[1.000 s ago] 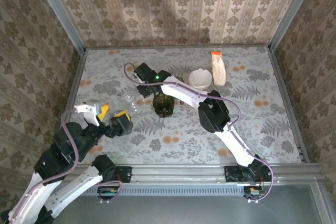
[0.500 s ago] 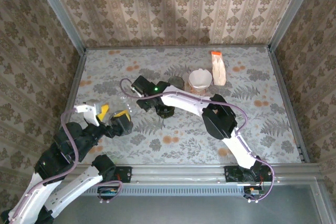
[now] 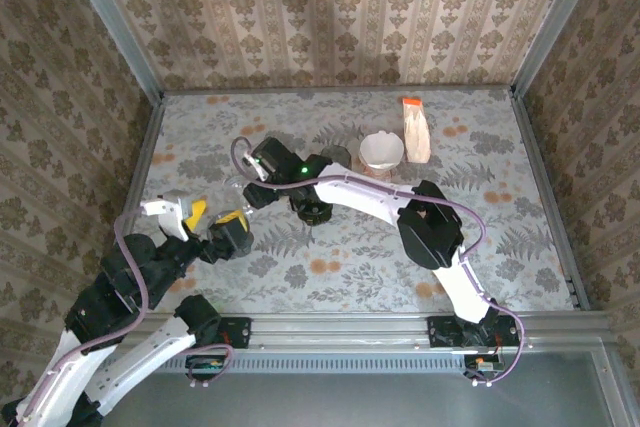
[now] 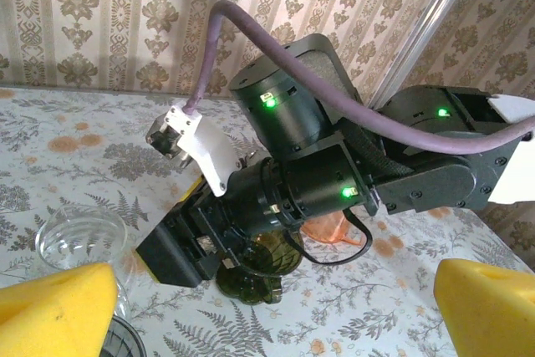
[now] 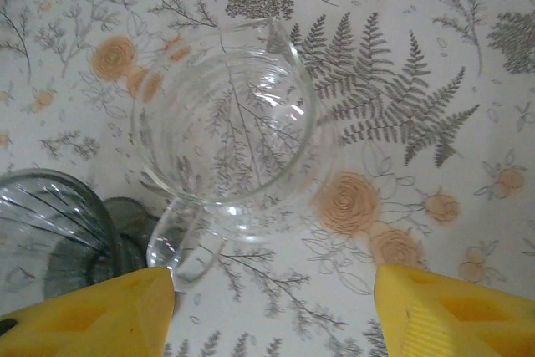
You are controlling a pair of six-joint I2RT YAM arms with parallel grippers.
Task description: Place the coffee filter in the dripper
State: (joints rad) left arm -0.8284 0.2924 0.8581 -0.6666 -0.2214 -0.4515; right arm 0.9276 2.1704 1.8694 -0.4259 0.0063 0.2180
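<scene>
Starting at the right gripper (image 5: 269,298): spread wide, yellow pads (image 5: 92,311) out at either edge of the wrist view, nothing pinched between. Hovering over a clear glass pitcher (image 5: 226,123), looking straight down into its mouth. Just beside the left-hand pad, the pitcher handle (image 5: 180,248). Touching or not, impossible to tell. Down in the corner of that same view, right next to the handle, a grey glass vessel (image 5: 50,223), ribbed inside, standing upright.

From above: right arm (image 3: 360,187) stretched across to the left half of the table, dripper tucked under that arm, close to the wrist.

And the coffee filter (image 3: 381,150)? A white open cone, mouth up, on the far side of the table, well apart from the right gripper, back behind its arm and beyond the dripper. Just to the filter's right, a pale packet (image 3: 415,130) with an orange top, lying flat near the back wall.

Now the left gripper (image 3: 214,215): opened wide, yellow pads (image 4: 58,307) at the bottom corners of its wrist view, holding nothing. Sitting high near the left edge of the floral table (image 3: 500,237), pointed at the right arm's wrist, pitcher and dripper just ahead. Filter well apart from this one too, off across the table toward the far right.
</scene>
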